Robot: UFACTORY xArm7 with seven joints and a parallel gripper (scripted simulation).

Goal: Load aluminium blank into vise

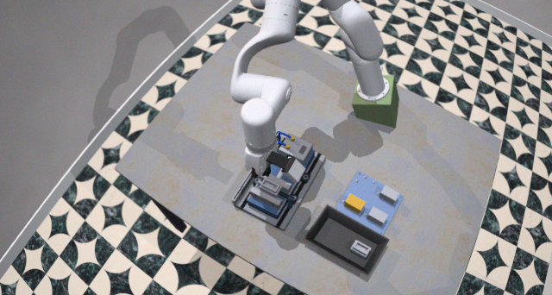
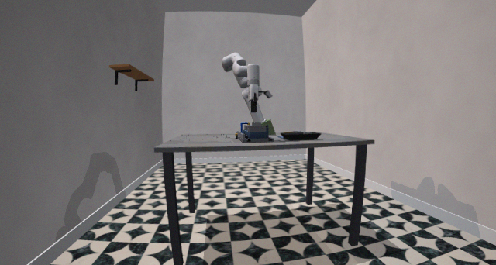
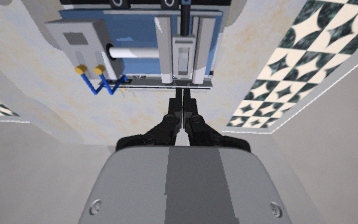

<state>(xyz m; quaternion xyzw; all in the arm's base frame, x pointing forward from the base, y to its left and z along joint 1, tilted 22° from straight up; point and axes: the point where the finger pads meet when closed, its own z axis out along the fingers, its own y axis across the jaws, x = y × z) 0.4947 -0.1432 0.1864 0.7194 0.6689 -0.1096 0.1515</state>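
The gripper hangs above the vise, its fingers pressed together on nothing. Below it a finished part with its pocket up lies in the vise's opening. Beyond, a second finished part lies in the outfeed tray. On the infeed plate sit one brass blank and two aluminium blanks, apart from each other.
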